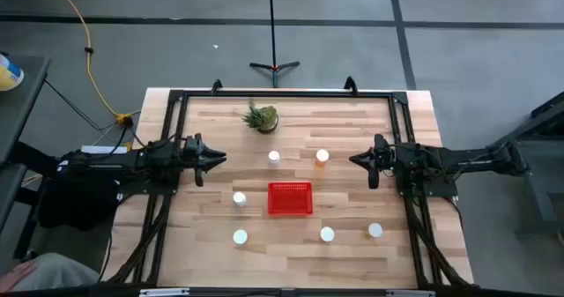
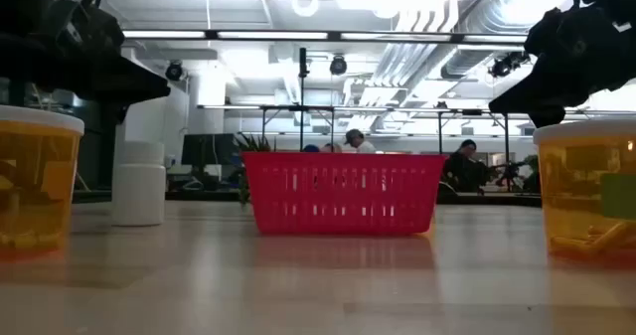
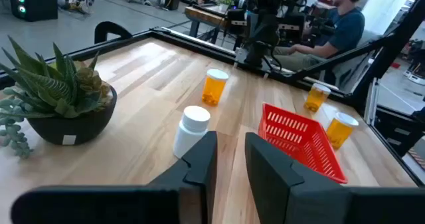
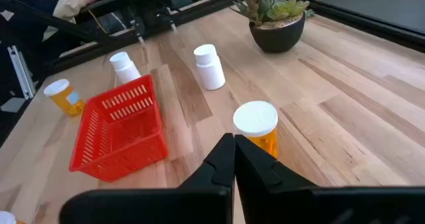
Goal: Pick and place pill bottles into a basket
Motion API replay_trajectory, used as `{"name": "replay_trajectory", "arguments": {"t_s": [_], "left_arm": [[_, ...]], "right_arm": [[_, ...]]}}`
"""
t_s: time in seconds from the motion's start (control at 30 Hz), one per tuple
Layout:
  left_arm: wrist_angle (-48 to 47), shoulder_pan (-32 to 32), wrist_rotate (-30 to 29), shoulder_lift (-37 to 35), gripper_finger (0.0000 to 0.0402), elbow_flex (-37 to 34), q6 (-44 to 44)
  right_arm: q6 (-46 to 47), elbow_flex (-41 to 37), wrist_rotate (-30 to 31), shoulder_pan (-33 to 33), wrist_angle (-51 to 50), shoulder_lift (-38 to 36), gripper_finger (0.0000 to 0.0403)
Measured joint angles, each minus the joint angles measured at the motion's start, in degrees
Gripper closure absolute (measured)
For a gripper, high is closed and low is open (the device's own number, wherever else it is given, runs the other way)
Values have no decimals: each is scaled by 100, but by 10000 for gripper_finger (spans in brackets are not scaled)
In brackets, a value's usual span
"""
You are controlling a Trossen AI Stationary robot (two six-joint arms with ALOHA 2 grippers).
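Six pill bottles [image 1: 273,158] ring the basket [image 1: 290,198], potted plant [image 1: 262,118] behind

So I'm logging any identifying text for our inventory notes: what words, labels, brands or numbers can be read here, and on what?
None can be read.
Plant pot: a small pale tag on its front, too small to read.
Pill bottles: the white caps are blank, and any print on the bodies is too blurred to read.
Basket: no lettering shows.
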Motion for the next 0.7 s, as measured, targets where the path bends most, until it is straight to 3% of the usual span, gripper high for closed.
{"name": "replay_trajectory", "arguments": {"t_s": [0.37, 0.7], "left_arm": [[0, 0, -10, 0, 286, 0, 0], [-63, 1, 415, 0, 286, 0, -2]], "right_arm": [[-34, 0, 0, 1, -2, 0, 402], [-34, 0, 0, 0, 0, 2, 402]]}}
